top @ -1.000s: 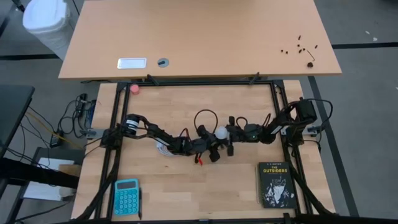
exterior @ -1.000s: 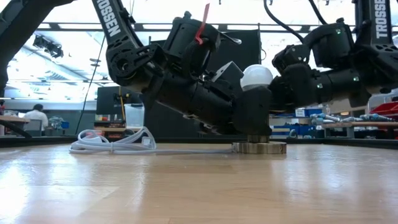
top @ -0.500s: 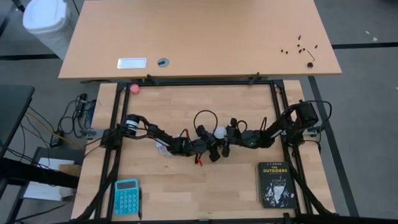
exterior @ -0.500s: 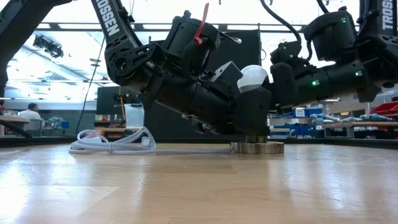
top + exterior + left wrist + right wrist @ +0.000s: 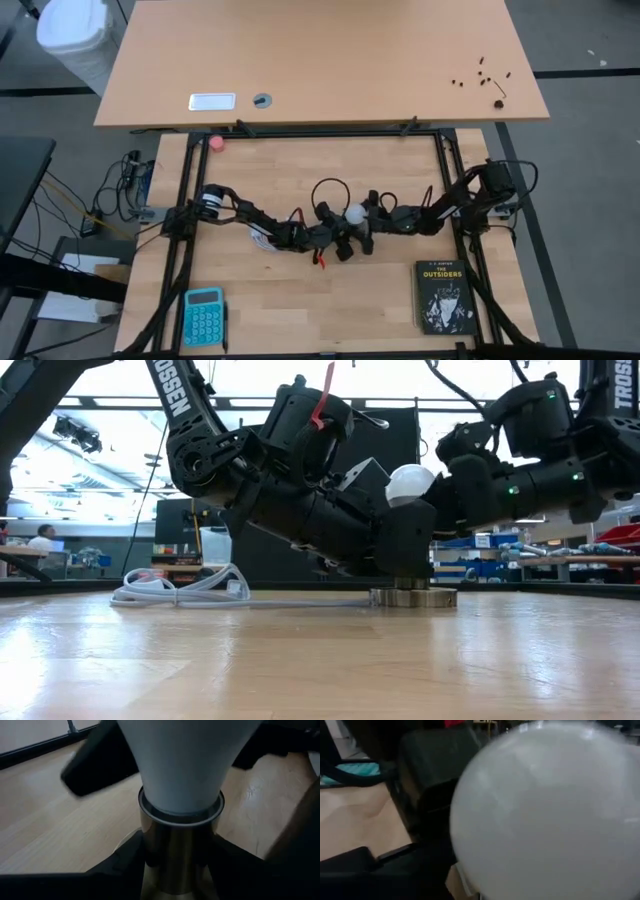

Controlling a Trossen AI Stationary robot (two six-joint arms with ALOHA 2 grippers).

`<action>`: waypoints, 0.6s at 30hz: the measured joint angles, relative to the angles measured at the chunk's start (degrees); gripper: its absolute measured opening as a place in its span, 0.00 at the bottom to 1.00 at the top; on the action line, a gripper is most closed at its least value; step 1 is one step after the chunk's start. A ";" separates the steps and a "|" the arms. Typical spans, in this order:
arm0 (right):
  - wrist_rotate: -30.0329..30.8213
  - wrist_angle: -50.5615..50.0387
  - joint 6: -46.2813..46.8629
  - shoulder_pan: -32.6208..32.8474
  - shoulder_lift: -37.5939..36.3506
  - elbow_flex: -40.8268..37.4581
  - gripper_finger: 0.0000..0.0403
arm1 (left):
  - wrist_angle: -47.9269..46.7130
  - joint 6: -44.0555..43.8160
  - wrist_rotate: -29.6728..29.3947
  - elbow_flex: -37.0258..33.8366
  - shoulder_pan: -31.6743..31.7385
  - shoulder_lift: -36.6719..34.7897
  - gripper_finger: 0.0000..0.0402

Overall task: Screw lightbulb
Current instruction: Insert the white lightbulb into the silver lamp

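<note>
Two grippers at lightbulb [image 5: 355, 213], left [image 5: 345, 240] clamping socket [image 5: 413, 597]

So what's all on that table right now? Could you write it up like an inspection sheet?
Surface: wooden table, black frame around it.
Job's things: lightbulb upright in a metal socket.
Clutter: blue calculator, book, pink ball.
Grippers: left gripper shut on socket; right gripper at the bulb's globe, grip unclear.
Cables: white cord from the socket.
Surroundings: second desk, white bin, a person far off.
</note>
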 joint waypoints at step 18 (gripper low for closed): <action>-4.04 -4.04 0.89 0.35 -8.58 -6.72 0.88 | 0.02 -0.20 0.24 0.02 -0.18 0.00 0.46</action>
